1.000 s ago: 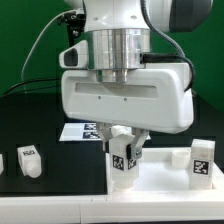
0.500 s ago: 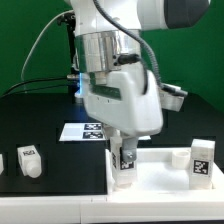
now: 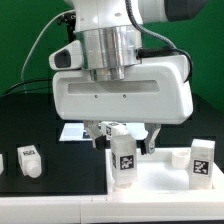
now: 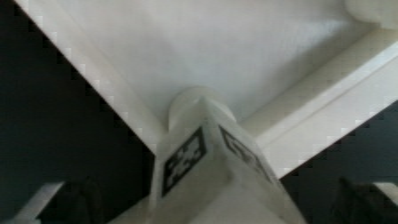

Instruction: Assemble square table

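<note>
Robotics lab: black table [image 3: 40, 120], green backdrop [image 3: 25, 40], marker board [image 3: 76, 131].

Marker board [image 3: 72, 132] half hidden, table top [image 3: 160, 176] cropped, leg [image 4: 205, 160] blurred

The robot's broad white hand [image 3: 122, 138] has a smooth, glossy plastic shell, set below a ribbed silver wrist cylinder [image 3: 110, 48] of brushed metal. The flat white square table top [image 3: 165, 180] and the chunky white tagged leg [image 3: 124, 158] look like smooth plastic with a faint sheen. The black desk [image 3: 40, 125] is matt.
</note>
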`<control>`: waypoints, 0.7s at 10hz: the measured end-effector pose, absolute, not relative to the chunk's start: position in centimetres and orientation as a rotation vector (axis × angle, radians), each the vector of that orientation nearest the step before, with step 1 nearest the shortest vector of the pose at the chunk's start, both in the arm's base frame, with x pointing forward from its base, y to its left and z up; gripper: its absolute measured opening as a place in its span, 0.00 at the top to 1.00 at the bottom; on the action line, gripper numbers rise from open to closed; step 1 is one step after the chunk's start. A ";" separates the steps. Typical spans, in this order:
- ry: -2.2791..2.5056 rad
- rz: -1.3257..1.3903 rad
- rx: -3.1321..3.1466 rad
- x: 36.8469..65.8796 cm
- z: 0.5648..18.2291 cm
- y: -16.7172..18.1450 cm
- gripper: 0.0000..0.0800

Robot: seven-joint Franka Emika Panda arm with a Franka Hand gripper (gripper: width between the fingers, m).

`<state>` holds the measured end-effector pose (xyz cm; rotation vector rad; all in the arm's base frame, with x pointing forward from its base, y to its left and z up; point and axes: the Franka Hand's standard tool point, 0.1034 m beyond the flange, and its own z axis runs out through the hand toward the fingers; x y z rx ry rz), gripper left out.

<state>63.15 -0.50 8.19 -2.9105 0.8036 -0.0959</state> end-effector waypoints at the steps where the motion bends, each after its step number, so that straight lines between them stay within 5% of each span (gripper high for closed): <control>1: 0.702 -0.102 -2.939 63.1 8.2 -0.6 0.19; 3: 0.160 -0.205 -3.049 63.6 8.5 -0.7 0.19; 6: 0.163 -0.206 -3.048 63.4 8.4 -0.5 0.20; 7: 0.170 -0.205 -3.048 63.4 8.4 -0.5 0.41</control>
